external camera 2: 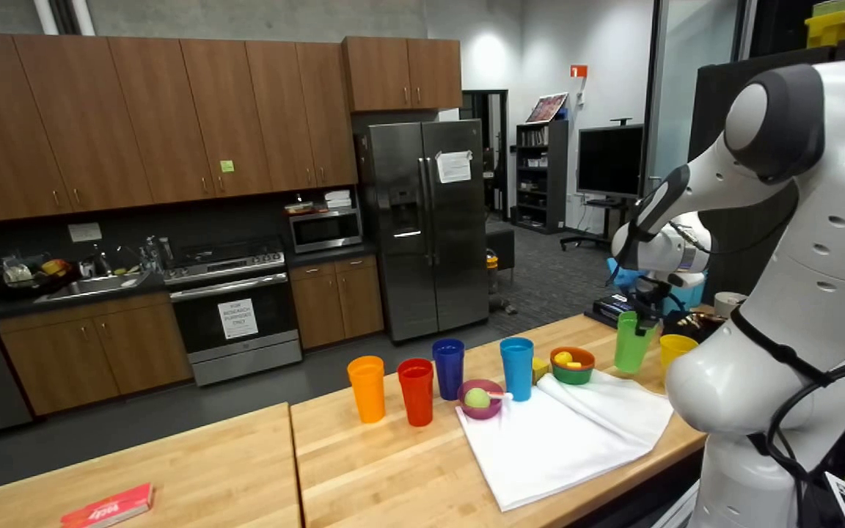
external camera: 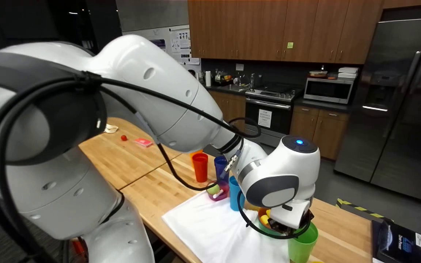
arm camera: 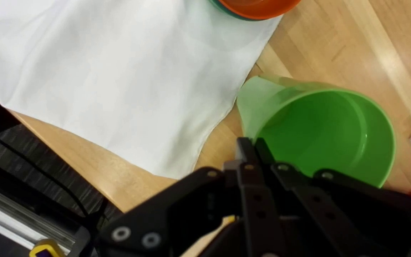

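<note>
The gripper (arm camera: 252, 141) has its fingers pressed together at the rim of the green cup (arm camera: 328, 132) and seems to pinch its thin wall, one finger outside and one inside; the exact line of contact is hard to make out under the dark fingertips. The cup is right at the gripper, its mouth opening just to the right of the fingertips in the wrist view. In both exterior views it looks roughly upright, though whether its base bears on the wooden table (external camera 2: 371, 469) or hangs just above it I cannot tell. On the opposite side of the fingertips from the mouth lies the white cloth (arm camera: 120, 82), and farther up from them is a bowl (arm camera: 259, 9), orange within and green without. In an exterior view a yellow cup (external camera 2: 679, 346) stands near the gripper, while a light-blue cup (external camera 2: 517, 370) is well apart from it, past the bowl. My reading is that the step in hand is the setting down of the green cup, taken by one wall only. From such a hold, any move would call for a steady pinch and a slow, straight lowering, since the cup could swing about that point, with room enough to clear the yellow cup and the bowl.
</note>
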{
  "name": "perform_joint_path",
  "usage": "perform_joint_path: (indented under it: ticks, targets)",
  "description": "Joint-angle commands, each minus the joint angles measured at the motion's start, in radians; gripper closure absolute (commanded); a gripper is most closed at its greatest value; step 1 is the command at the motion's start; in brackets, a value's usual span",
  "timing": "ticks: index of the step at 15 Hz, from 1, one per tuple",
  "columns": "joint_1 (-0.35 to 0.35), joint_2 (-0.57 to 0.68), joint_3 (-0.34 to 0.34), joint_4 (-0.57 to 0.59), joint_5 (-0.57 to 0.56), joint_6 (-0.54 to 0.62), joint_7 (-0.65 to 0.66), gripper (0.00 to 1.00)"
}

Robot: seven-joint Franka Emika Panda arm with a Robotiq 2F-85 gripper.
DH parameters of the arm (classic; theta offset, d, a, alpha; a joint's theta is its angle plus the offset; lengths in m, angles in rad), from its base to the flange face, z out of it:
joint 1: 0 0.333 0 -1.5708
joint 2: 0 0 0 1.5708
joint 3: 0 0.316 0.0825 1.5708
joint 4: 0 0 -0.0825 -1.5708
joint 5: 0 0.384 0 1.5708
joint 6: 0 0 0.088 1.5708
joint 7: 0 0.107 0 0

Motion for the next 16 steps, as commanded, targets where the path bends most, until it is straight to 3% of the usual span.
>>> perform_joint_path:
  ticks: [1,5,6,7,8,11,14,15,16]
  targets:
    - [0.025,0.101,-0.021,0.042,0.068,0.046,-0.073,0.99]
    - [0.049,0.177,-0.03,0.073,0.14,0.071,-0.135,0.99]
    - [0.057,0.189,-0.033,0.086,0.165,0.056,-0.158,0.72]
    - [0.063,0.191,-0.035,0.106,0.193,0.014,-0.165,0.71]
    - [0.052,0.16,-0.027,0.067,0.146,0.052,-0.129,0.92]
    - [0.064,0.186,-0.031,0.089,0.173,0.037,-0.145,0.72]
    - [0.066,0.189,-0.033,0.091,0.173,0.036,-0.147,0.71]
    - [0.066,0.189,-0.033,0.091,0.173,0.035,-0.147,0.46]
    - [0.061,0.174,-0.024,0.088,0.118,0.032,-0.107,0.46]
